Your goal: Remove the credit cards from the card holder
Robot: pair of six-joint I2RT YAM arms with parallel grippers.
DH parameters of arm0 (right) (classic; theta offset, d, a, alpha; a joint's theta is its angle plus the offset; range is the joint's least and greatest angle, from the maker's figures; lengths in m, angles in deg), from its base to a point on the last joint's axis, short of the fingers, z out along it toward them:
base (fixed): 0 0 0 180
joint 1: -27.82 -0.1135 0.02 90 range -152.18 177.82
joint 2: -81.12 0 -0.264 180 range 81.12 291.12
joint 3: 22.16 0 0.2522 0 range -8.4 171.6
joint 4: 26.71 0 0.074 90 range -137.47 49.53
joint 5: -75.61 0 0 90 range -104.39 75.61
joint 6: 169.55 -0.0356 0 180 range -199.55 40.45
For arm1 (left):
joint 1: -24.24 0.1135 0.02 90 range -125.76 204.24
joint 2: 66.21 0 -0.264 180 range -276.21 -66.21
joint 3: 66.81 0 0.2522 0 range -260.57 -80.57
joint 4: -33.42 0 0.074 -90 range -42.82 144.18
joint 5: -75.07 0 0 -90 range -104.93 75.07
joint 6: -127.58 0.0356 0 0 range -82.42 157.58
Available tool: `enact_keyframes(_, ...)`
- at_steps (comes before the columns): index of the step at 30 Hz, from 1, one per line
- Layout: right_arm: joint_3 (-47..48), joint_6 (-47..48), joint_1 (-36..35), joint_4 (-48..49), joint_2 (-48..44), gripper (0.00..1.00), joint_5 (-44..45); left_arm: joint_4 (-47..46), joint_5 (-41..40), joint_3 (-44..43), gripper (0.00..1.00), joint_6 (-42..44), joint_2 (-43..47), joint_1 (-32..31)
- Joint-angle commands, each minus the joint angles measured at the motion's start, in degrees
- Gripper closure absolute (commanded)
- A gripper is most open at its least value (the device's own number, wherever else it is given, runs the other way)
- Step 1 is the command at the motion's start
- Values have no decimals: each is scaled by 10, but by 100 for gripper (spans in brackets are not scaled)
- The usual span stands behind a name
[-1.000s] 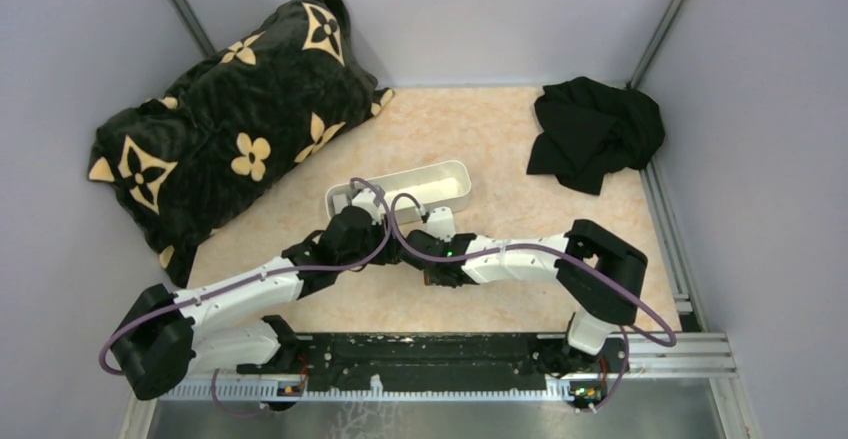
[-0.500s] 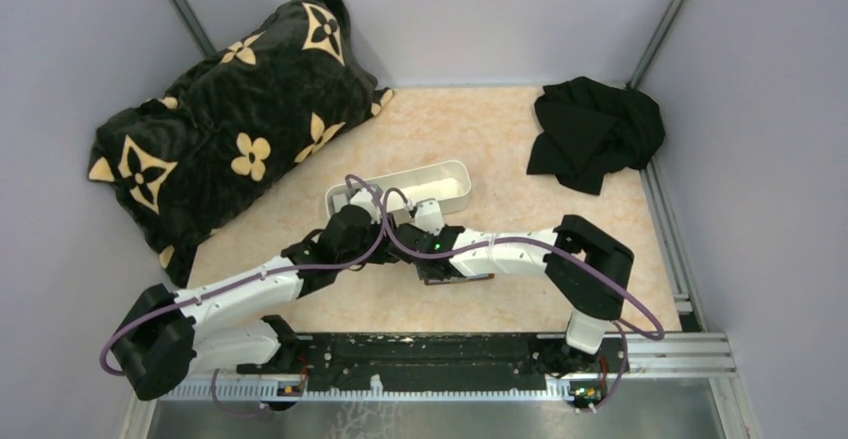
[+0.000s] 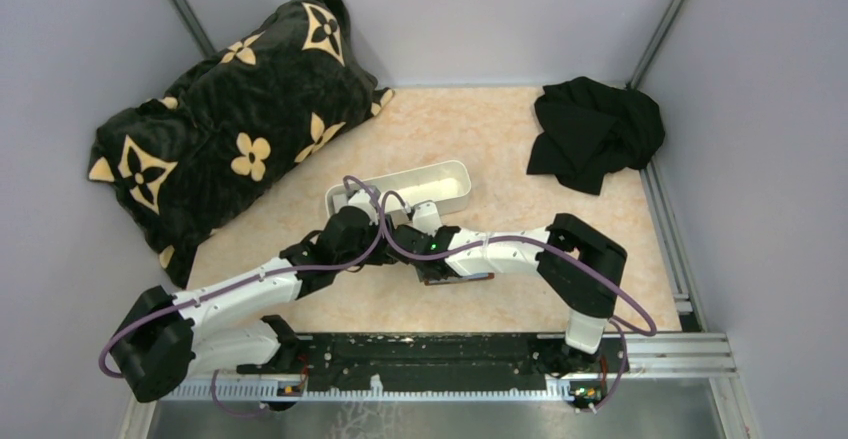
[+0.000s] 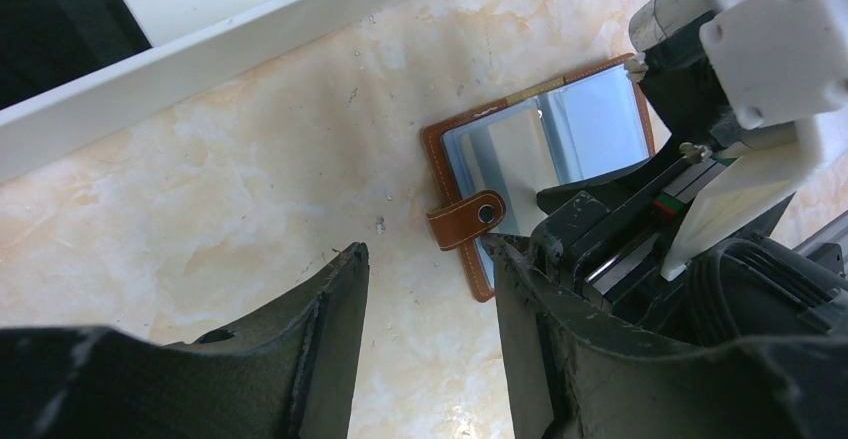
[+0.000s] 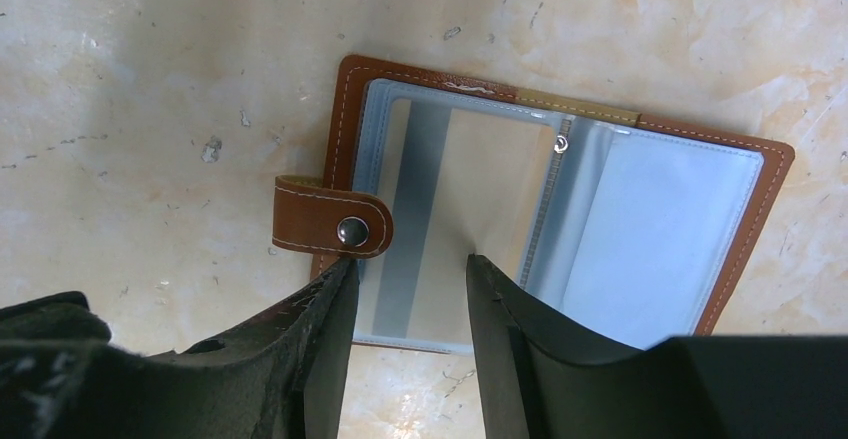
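The card holder (image 5: 650,209) lies open on the table, brown leather outside with blue-grey clear pockets and a snap strap (image 5: 330,221). One card (image 5: 450,209), pale with a grey stripe, shows inside its left pocket; other cards are not visible. My right gripper (image 5: 410,264) is open, its fingertips just above the near edge of that left pocket, holding nothing. My left gripper (image 4: 425,254) is open and empty over bare table just left of the strap; the card holder (image 4: 570,129) lies beyond its right finger. In the top view the card holder (image 3: 470,278) peeks out under the right arm.
A long white tray (image 3: 400,187) stands just beyond both grippers and shows in the left wrist view (image 4: 200,49). A black flowered cushion (image 3: 230,119) lies at the back left. A black cloth (image 3: 595,129) lies at the back right. The two wrists are close together.
My right arm has shifted left and a little farther out, uncovering the card holder's near edge in the top view. The left arm has barely moved.
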Motion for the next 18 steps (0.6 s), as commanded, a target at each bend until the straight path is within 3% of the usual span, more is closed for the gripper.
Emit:
enact_keyframes(1, 22, 13, -4, -7, 11, 55, -2, -4, 2, 3, 44, 13, 9, -1)
enact_keyframes(18, 12, 29, -5, 25, 18, 51, -38, -5, 6, 4, 44, 14, 7, 2)
